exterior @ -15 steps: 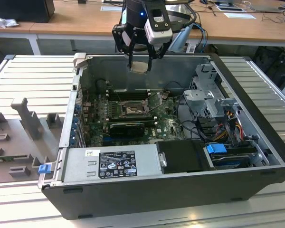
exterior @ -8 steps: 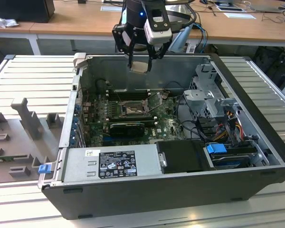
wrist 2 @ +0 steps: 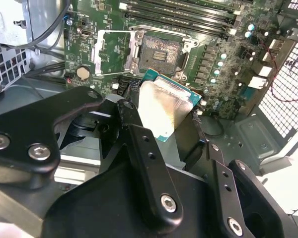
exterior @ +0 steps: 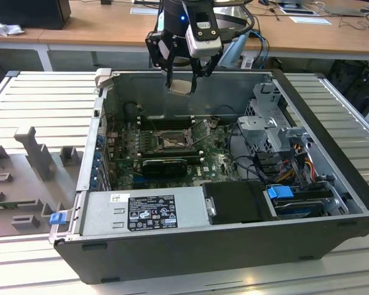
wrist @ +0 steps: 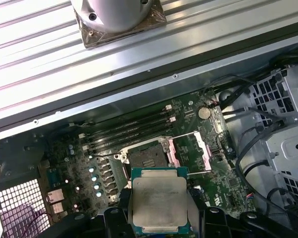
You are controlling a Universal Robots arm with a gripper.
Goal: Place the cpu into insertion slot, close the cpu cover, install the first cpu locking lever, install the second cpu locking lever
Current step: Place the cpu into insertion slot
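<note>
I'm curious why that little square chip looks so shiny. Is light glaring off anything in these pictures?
In the second wrist view a bright glare patch covers the metal top of the chip; in the first wrist view the chip looks evenly lit, but the ribbed tabletop is washed out white; in the exterior view the circuit board sits dim inside the computer case.

- cpu: silvery-beige top, teal-green rim.
- claw: black.
- motherboard: green.
- insertion slot: dark frame.
- cpu cover: pale grey metal.
- computer case: dark grey.
- power supply: grey, with a black label.
- desk: pale grey, ribbed in stripes.
- latch: blue.
</note>
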